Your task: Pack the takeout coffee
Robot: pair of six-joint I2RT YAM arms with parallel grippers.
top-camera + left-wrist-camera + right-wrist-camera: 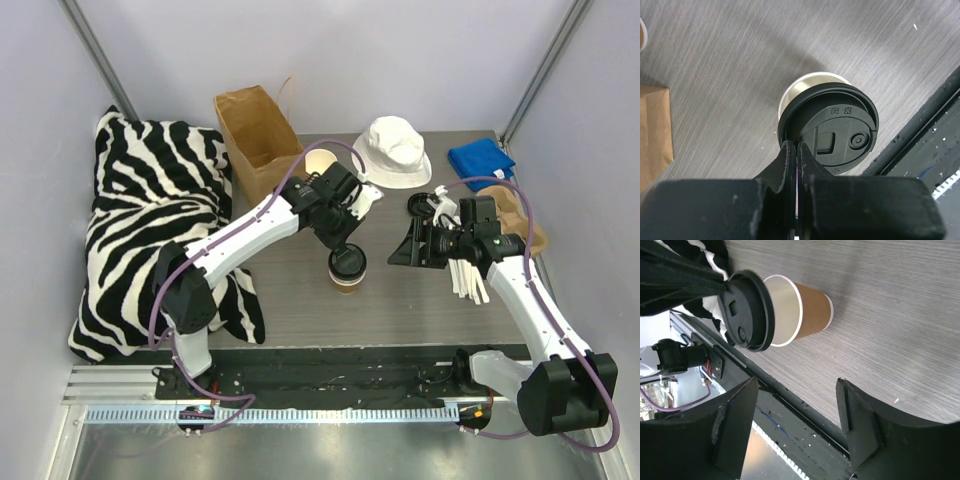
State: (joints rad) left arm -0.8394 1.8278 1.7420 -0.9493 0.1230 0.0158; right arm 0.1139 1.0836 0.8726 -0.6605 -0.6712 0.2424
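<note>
The takeout coffee (347,280) stands upright on the grey table at the middle front, a brown cup with a cream rim. Its black lid (840,132) is held tilted just above the cup, so part of the cream rim (805,82) shows beside it. My left gripper (340,243) is shut on the far edge of the lid (747,310), its fingertips (788,150) pinching the rim from above. My right gripper (400,250) is open and empty, hovering to the right of the cup; it faces the cup in the right wrist view (797,385).
An open brown paper bag (258,135) stands at the back left, with a lidless cream cup (320,163) beside it. A zebra pillow (150,210) fills the left. A white hat (393,150), a blue cloth (480,158) and a tan pulp tray (522,218) lie at the right.
</note>
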